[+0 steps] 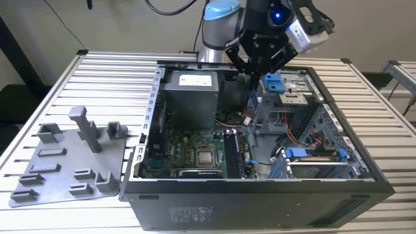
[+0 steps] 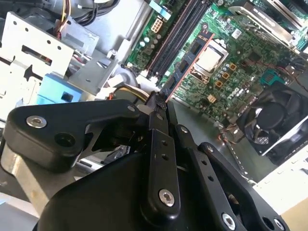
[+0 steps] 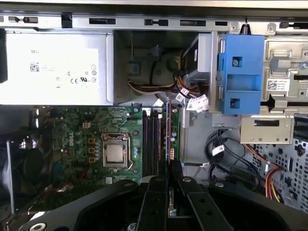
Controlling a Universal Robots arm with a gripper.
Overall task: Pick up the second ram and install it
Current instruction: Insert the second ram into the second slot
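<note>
Slatted metal tabletop [image 1: 97, 73] is noted, carrying an open computer case [image 1: 260, 195]. Over the case, the fingers [image 2: 153, 108] are closed tight on the middle of the second ram [image 2: 185, 65], which is held edge-on with its long edge pointed down into the case. The stick is lined up along the black memory slots [image 3: 151, 139] on the green motherboard [image 3: 72, 139], near the processor [image 3: 114, 153]. Contact with a slot is not yet made. A grey holder tray [image 1: 65, 165] lies on the tabletop at the exterior view's left, beside the case.

Black, screw-studded hand [image 2: 157, 100] on a silver, blue-capped arm [image 1: 211, 36]
</note>
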